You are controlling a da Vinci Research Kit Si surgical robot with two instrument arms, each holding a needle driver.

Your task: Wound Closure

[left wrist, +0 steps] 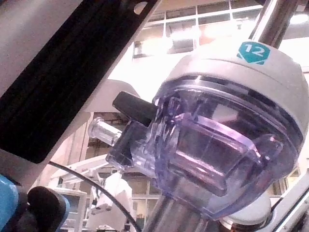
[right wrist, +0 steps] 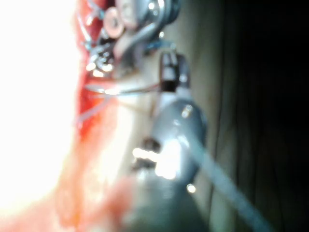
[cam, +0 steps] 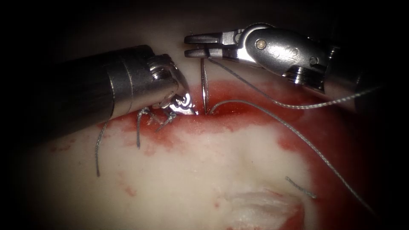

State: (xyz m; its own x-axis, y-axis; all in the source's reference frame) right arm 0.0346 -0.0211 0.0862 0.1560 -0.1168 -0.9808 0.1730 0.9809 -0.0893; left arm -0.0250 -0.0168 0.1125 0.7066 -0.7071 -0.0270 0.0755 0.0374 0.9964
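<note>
My right tool (cam: 190, 45) reaches in from the upper right, its jaws open at the top end of the needle (cam: 204, 85), close to where the thread (cam: 272, 101) joins it. The needle hangs almost straight down, and its lower end meets the tissue (cam: 204, 170) in the red cut (cam: 230, 108). A second strand (cam: 306, 142) leaves the tissue beside the needle and runs off lower right. My left tool (cam: 184, 104) rests its tip on the cut's edge just left of the needle. The right wrist view shows my right tool (right wrist: 169, 72) with the needle (right wrist: 125, 89) across it.
Earlier stitches with knots (cam: 167, 119) and cut thread ends (cam: 138, 132) lie left of the needle, under the left shaft. A loose thread piece (cam: 300, 187) lies lower right. Red fluid (cam: 324, 127) stains the tissue around the cut. A clear purple housing (left wrist: 217, 145) appears in the left wrist view.
</note>
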